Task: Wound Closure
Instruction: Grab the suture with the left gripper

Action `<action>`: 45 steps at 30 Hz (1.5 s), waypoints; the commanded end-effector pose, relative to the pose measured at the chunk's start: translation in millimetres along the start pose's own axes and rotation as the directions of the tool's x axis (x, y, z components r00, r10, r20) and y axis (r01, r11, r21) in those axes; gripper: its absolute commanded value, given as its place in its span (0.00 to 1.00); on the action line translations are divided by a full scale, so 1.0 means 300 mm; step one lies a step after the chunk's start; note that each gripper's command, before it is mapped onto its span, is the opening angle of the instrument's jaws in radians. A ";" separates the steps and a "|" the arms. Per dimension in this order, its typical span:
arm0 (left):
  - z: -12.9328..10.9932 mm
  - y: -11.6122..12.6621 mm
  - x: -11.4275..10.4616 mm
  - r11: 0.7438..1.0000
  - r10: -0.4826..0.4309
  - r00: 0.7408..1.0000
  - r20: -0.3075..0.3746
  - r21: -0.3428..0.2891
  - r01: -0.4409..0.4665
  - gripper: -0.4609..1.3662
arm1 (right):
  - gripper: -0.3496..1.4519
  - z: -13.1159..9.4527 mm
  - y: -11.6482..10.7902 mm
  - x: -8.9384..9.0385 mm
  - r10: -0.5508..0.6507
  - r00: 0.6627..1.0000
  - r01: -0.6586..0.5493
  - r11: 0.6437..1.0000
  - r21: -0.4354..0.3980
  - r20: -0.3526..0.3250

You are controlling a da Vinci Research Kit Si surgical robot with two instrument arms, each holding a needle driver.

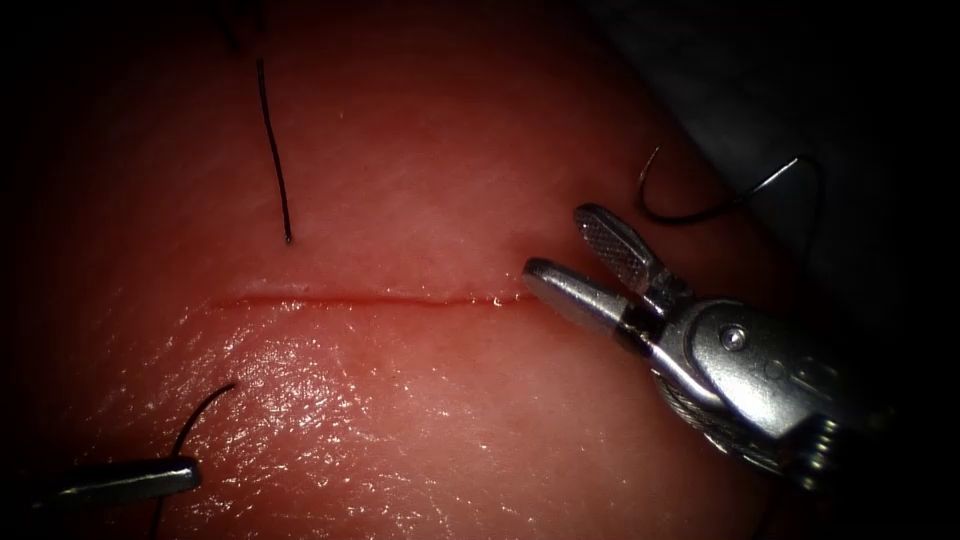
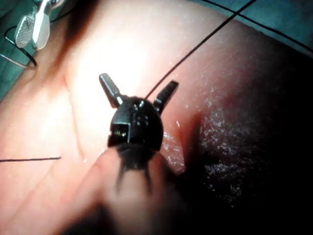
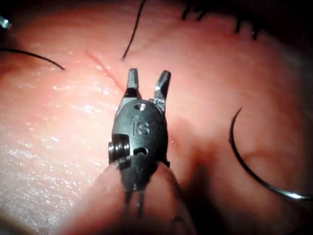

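teal cloth (image 2: 14, 19) | under the tissue edge | dark grey surface (image 1: 780, 90) | beyond the tissue, far right

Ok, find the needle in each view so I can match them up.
Endoscope view: the needle lies free on the tissue, past the right end of the cut, behind the right tool.
Left wrist view: the needle curves beside the right tool's fingers.
Right wrist view: the needle lies beside the right tool.
Shared landmark: the right tool, open and empty; the left tool is open and empty too.
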 end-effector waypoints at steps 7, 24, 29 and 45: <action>0.0064 0.0028 -0.0026 0.999 0.036 0.999 -0.008 -0.006 -0.036 0.58 | 0.55 -0.0002 -0.0002 0.0002 0.000 1.000 0.000 1.000 0.003 0.000; 0.0059 -0.0025 -0.0055 0.998 0.052 0.997 -0.051 -0.036 -0.054 0.06 | 0.56 -0.0008 -0.0009 0.0006 0.001 1.000 -0.001 1.000 0.004 0.000; 0.0062 -0.0014 -0.0055 0.998 0.054 0.997 -0.053 -0.038 -0.056 0.06 | 0.56 -0.0008 -0.0009 0.0006 0.001 1.000 -0.001 1.000 0.004 0.000; 0.0072 -0.0019 -0.0052 0.998 0.054 0.997 -0.059 -0.041 -0.056 0.06 | 0.57 -0.0012 -0.0018 0.0006 0.002 1.000 -0.002 1.000 0.005 0.000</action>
